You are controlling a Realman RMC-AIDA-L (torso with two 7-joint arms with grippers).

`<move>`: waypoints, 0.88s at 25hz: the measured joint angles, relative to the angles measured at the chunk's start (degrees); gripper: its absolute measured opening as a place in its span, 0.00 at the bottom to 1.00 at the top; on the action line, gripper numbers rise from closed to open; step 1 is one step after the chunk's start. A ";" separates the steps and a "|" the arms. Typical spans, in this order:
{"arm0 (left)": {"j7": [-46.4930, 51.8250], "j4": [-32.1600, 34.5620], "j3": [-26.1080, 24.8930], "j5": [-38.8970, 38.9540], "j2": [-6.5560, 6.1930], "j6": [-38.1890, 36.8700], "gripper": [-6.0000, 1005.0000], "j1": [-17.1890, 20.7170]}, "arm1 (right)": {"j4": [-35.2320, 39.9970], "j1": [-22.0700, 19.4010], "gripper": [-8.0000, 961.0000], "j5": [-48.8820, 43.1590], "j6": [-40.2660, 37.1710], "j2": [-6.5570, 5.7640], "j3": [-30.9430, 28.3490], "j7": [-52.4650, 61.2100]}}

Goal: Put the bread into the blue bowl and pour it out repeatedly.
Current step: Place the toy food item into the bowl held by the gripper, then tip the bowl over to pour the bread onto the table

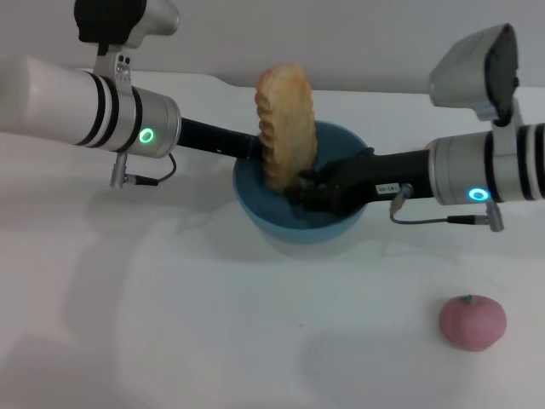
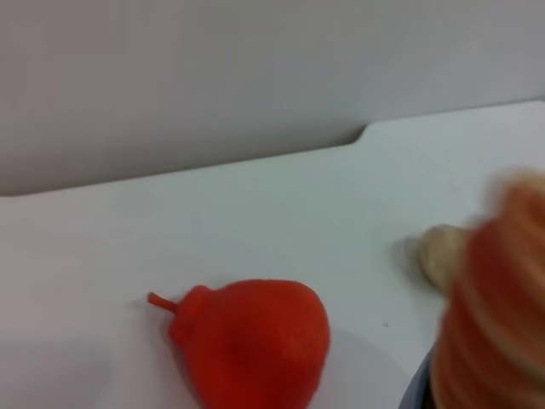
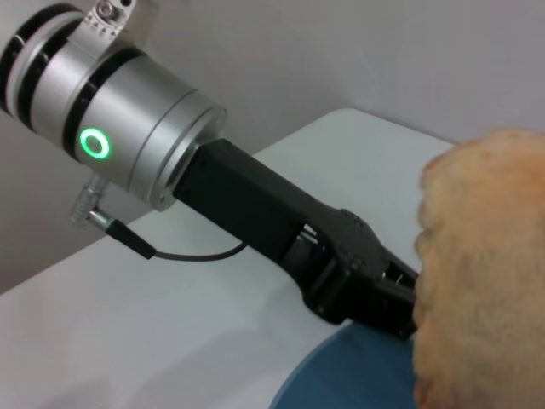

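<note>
The bread (image 1: 285, 128) stands on end in the blue bowl (image 1: 264, 209), its upper half rising above the rim. My right gripper (image 1: 305, 189) reaches in from the right and is opening at the loaf's lower end. From the left, my left gripper (image 1: 253, 150) is shut on the loaf, partly hidden behind it. The right wrist view shows the left gripper (image 3: 387, 294) at the bread (image 3: 485, 273). In the left wrist view the bread (image 2: 494, 307) is a blur at the edge.
A pink round fruit (image 1: 473, 322) lies on the white table (image 1: 170, 324) at the front right. In the left wrist view a red pear-shaped fruit (image 2: 255, 341) and a small beige lump (image 2: 441, 252) lie on the table near the bowl.
</note>
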State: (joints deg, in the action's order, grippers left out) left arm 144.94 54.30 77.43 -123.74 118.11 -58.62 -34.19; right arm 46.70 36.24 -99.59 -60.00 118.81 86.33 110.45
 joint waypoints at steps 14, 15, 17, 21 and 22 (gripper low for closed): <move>-0.58 -1.11 1.23 -0.51 -0.11 9.80 0.04 0.15 | 3.04 -12.12 0.44 12.60 -5.75 0.10 -15.87 -8.56; -0.59 -0.99 1.83 -0.49 -0.09 10.37 0.04 0.17 | 1.78 -14.18 0.44 18.22 -7.46 -0.07 -18.20 -13.90; -0.61 -0.80 3.22 -0.50 -0.14 11.44 0.04 0.12 | 1.39 -14.88 0.44 19.74 -8.15 -0.13 -19.22 -15.30; -0.65 -0.63 3.43 -0.40 -0.22 11.77 0.04 -0.21 | 0.38 -16.13 0.45 20.51 -9.97 -0.18 -23.03 -16.51; -0.66 -0.44 3.43 -0.38 -0.24 11.90 0.04 -0.19 | 0.01 -16.29 0.45 20.66 -10.03 -0.16 -23.84 -16.78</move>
State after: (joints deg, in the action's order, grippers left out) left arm 144.28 53.85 80.86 -124.12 117.88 -46.72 -34.38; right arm 46.71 19.95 -78.93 -70.02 118.65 62.49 93.67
